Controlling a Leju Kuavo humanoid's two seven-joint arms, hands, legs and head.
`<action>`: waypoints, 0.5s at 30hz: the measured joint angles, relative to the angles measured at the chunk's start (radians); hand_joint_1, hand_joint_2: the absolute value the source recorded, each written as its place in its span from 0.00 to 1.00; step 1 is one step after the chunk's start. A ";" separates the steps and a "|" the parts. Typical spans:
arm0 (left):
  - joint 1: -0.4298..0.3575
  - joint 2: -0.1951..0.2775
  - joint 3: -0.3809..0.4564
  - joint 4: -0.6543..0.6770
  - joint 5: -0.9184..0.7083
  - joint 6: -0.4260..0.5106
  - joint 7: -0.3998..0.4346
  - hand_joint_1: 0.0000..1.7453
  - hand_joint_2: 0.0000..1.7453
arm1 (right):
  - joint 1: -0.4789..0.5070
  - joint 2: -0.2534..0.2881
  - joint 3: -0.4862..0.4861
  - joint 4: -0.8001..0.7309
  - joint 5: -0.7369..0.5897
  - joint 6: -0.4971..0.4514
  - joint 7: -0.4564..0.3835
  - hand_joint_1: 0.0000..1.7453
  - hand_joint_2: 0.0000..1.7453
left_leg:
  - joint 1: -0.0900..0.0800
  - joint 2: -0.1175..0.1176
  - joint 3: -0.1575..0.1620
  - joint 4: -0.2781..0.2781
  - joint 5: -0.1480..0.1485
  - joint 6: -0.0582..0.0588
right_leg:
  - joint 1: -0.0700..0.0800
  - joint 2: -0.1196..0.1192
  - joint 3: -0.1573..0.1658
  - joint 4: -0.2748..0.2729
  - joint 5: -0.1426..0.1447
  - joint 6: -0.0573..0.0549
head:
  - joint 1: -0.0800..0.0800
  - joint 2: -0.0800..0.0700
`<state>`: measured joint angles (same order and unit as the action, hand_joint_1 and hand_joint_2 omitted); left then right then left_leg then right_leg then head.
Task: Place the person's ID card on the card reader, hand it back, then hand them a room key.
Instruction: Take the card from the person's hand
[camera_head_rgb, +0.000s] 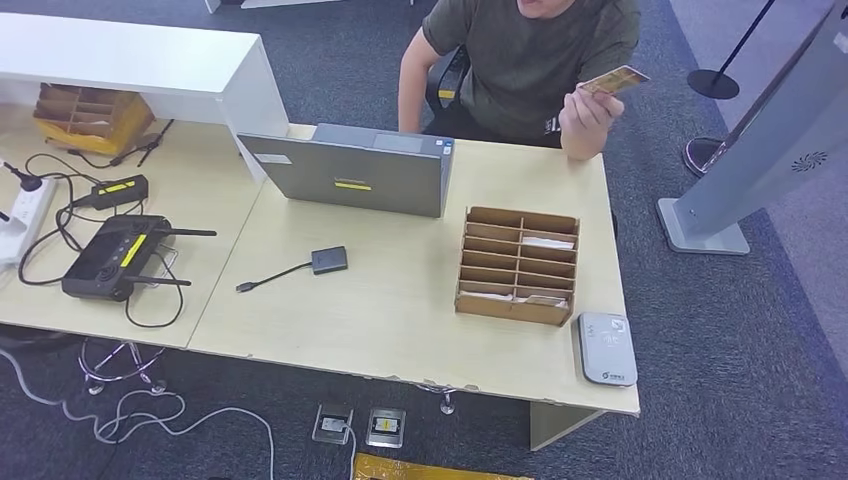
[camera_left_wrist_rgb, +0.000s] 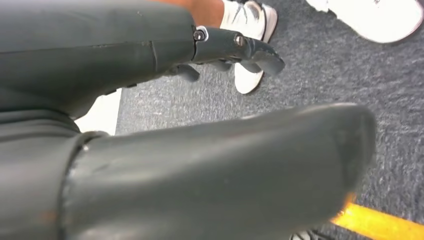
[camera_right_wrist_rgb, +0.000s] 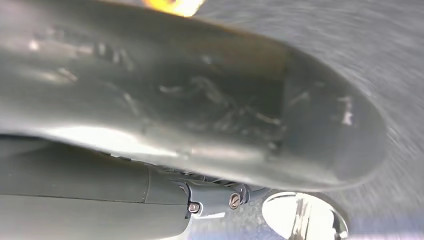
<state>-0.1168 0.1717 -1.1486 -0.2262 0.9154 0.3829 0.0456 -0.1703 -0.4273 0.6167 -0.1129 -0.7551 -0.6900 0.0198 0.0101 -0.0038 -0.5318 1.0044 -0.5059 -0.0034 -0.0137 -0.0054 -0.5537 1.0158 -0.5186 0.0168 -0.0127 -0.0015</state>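
One ID card (camera_head_rgb: 612, 80) in the person's hand (camera_head_rgb: 590, 112); one card reader (camera_head_rgb: 606, 348); robot hands' grip unclear.

Pale wood-grain laminate desk top (camera_head_rgb: 400, 300): smooth, matt. Brown compartmented cardboard organiser (camera_head_rgb: 518, 265): matt, holding white paper slips. Grey rounded plastic card reader (camera_head_rgb: 606, 348): smooth, slight sheen. Grey metal-look laptop lid (camera_head_rgb: 350, 172): satin. Golden card (camera_head_rgb: 614, 80) in the person's hand: glossy. Olive cloth T-shirt (camera_head_rgb: 530, 50): matt. Dark grey carpet floor (camera_head_rgb: 740, 330): rough pile. Left hand (camera_left_wrist_rgb: 215, 170), grey plastic: smooth, scuffed. Right hand (camera_right_wrist_rgb: 200, 100): scratched, faintly glossy.
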 joint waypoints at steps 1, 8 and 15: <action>0.000 0.001 0.000 0.000 0.000 0.000 0.000 0.00 0.00 | -0.005 -0.024 -0.035 0.007 -0.034 0.000 -0.033 0.00 0.00 | 0.000 0.000 0.000 0.000 0.000 0.000 | 0.000 0.000 0.000 0.000 0.000 0.000 | 0.000 0.000; 0.000 0.005 0.000 0.000 0.001 -0.005 -0.001 0.00 0.00 | -0.001 -0.200 -0.277 -0.021 -0.116 0.000 -0.103 0.00 0.00 | -0.002 0.000 0.000 0.000 0.000 0.001 | -0.002 0.000 0.000 0.000 0.000 0.001 | 0.000 0.000; -0.001 0.005 0.000 0.000 0.001 -0.008 -0.002 0.00 0.00 | 0.026 -0.314 -0.482 -0.098 -0.088 0.001 -0.102 0.00 0.00 | -0.001 0.000 0.000 0.000 0.000 0.001 | -0.001 0.000 0.000 0.000 0.000 0.001 | 0.000 0.000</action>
<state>-0.1174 0.1765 -1.1486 -0.2262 0.9164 0.3749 0.0435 -0.1439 -0.7415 0.1345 -0.2110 -0.8427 -0.6889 -0.0818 0.0086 -0.0039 -0.5318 1.0044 -0.5060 -0.0021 -0.0152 -0.0055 -0.5535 1.0158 -0.5181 0.0175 -0.0129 -0.0015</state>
